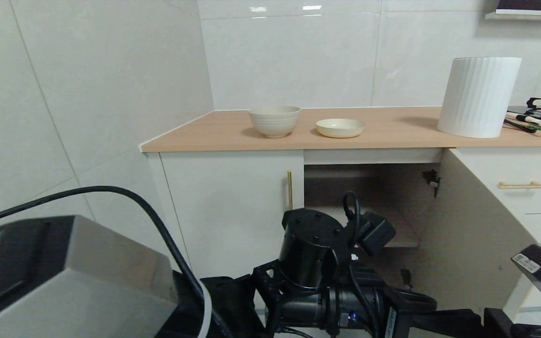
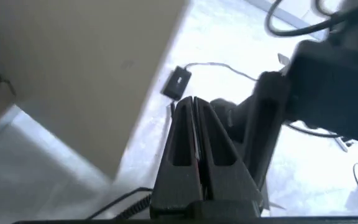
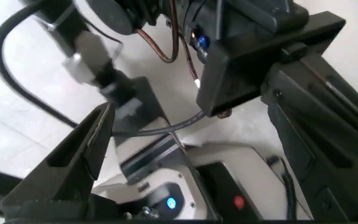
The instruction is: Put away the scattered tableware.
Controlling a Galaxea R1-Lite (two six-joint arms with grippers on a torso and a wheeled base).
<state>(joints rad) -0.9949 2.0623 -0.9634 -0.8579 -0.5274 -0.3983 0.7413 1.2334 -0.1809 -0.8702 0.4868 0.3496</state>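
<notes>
A cream ribbed bowl (image 1: 274, 120) stands on the wooden countertop (image 1: 392, 129), towards its left end. A shallow cream dish (image 1: 340, 127) sits just to the right of it. Both arms hang low in front of the cabinet, far below the counter. My left gripper (image 2: 194, 106) is shut with nothing in it, its fingers pressed together and pointing forward, nearly level. My right gripper (image 3: 197, 130) is open and holds nothing, its two dark fingers (image 3: 73, 155) spread wide over the robot's own cabling.
Under the counter a cabinet (image 1: 369, 206) is open, its door (image 1: 467, 234) swung out to the right, with a shelf inside. A tall white ribbed container (image 1: 479, 96) stands on the counter's right part, with chopsticks and utensils (image 1: 536, 123) beyond it. A tiled wall closes the left side.
</notes>
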